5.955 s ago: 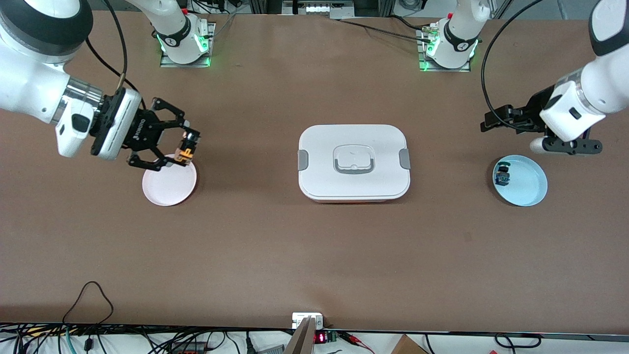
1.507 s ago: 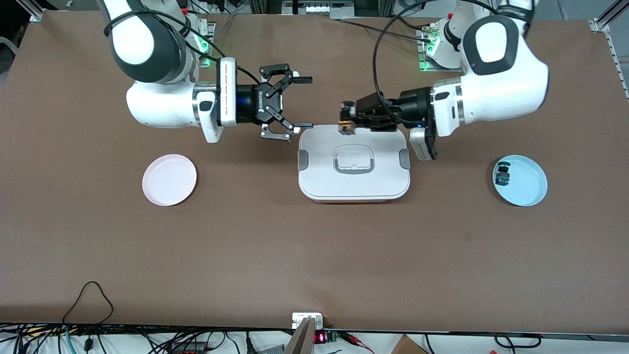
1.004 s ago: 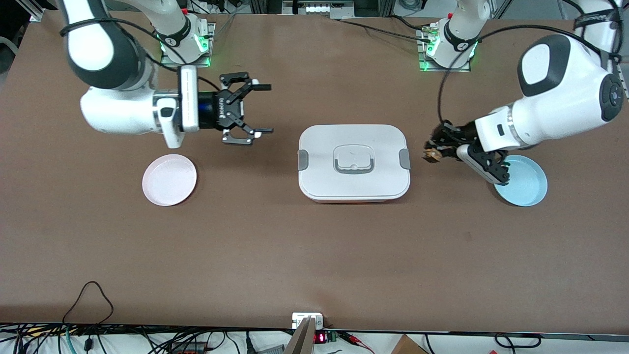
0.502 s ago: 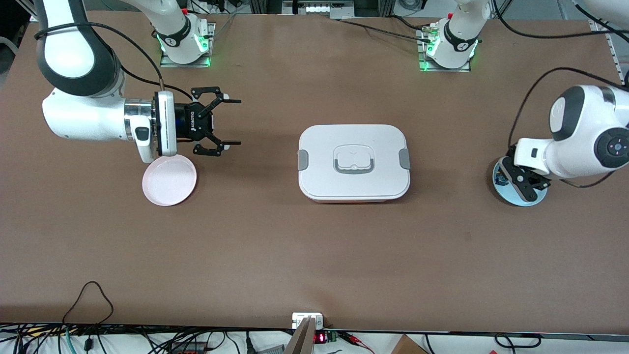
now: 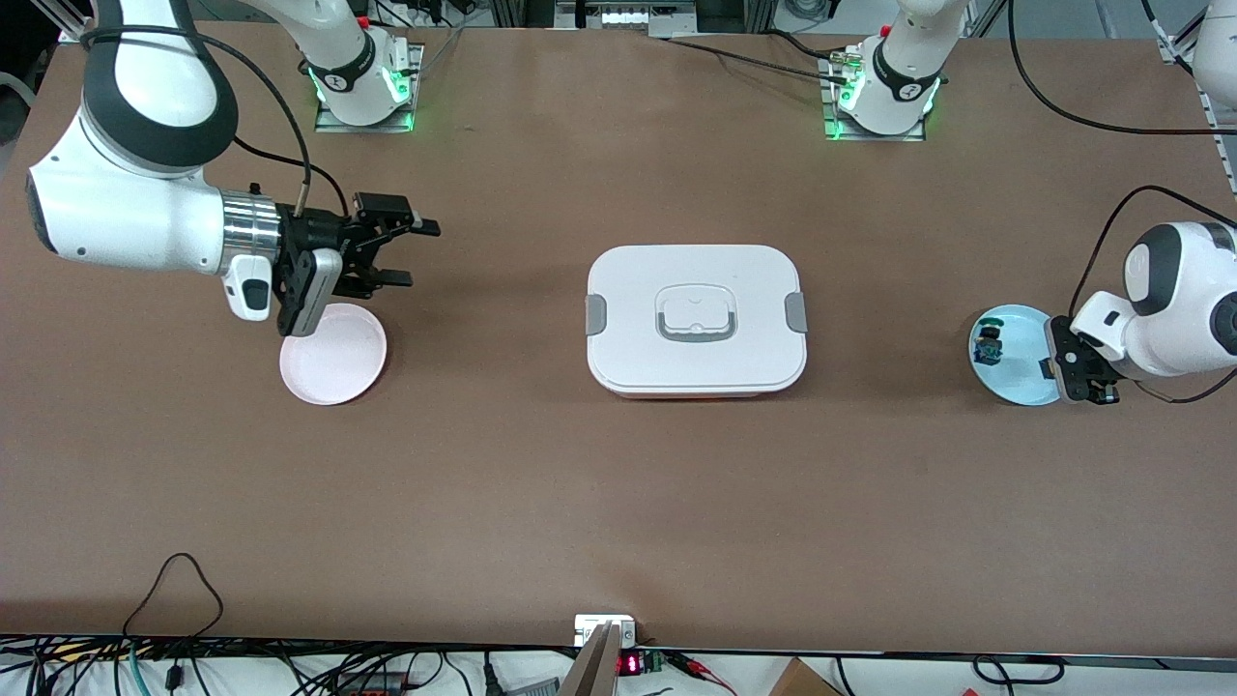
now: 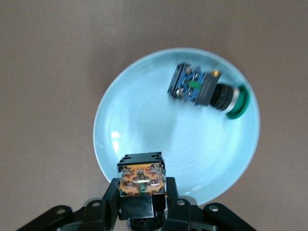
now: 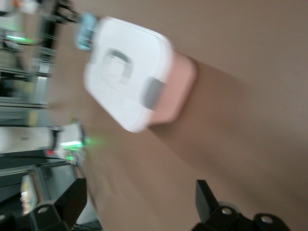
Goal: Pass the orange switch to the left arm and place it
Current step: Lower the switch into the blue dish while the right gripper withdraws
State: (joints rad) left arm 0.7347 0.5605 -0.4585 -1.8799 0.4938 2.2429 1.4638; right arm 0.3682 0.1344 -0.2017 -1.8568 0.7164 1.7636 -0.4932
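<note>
Orange switch: small black push-button switch with a tan-gold base [image 6: 142, 180], pinched in the left gripper [image 6: 142, 202] over the pale blue round plate [image 6: 130, 139].
Blue plate: at the left arm's end of the table; a blue-and-green-topped black component [image 6: 204, 91] lies in it.
Right gripper [image 5: 401, 253]: jaws spread, holding nothing, over the table just beside the pink round plate [image 5: 333, 358].
Box: white lidded container with grey clips [image 5: 696, 319], mid-table, between the plates.

Brown table [image 5: 618, 503], cables [image 5: 174, 667] along its near edge, even light
</note>
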